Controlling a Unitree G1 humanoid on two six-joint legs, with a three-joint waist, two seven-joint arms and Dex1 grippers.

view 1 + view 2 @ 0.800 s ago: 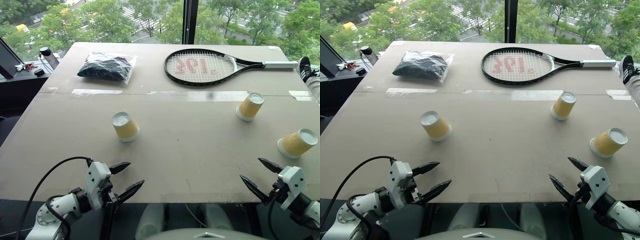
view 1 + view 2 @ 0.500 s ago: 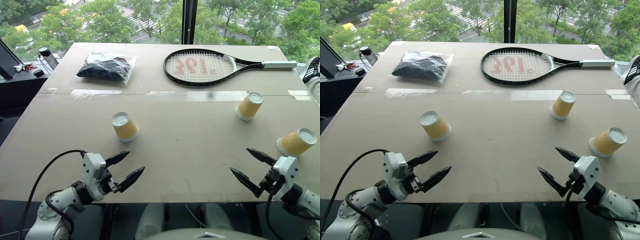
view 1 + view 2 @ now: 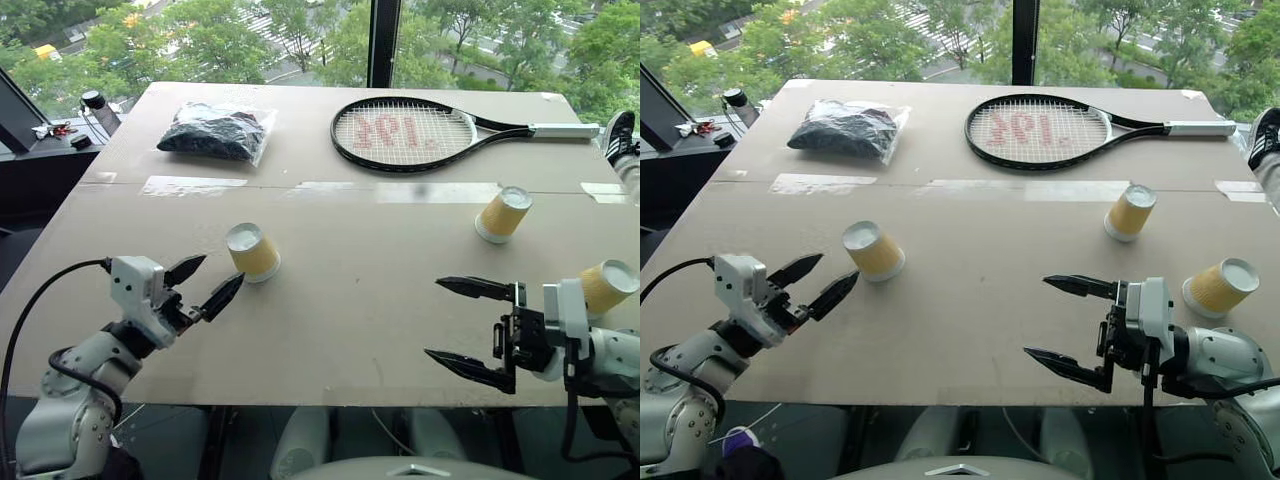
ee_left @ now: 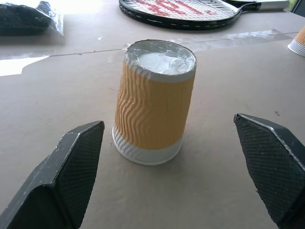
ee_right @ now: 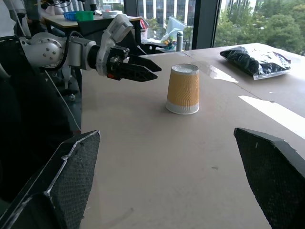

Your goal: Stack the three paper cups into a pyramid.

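Left gripper (image 3: 205, 283), fingers spread, has advanced toward the left cup (image 3: 252, 252); right gripper (image 3: 468, 322), also spread, has swung inward. Nothing grasped; stacking hasn't started.

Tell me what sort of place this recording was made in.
Probably an upper-floor office or lab: a cardboard-covered table beside tall windows overlooking treetops and a street, with cluttered desks visible in the right wrist view.

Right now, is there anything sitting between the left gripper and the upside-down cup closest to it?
Nothing visible. The left gripper is open and aimed at the nearest paper cup, with bare table between them. The bag and racket lie far behind it.
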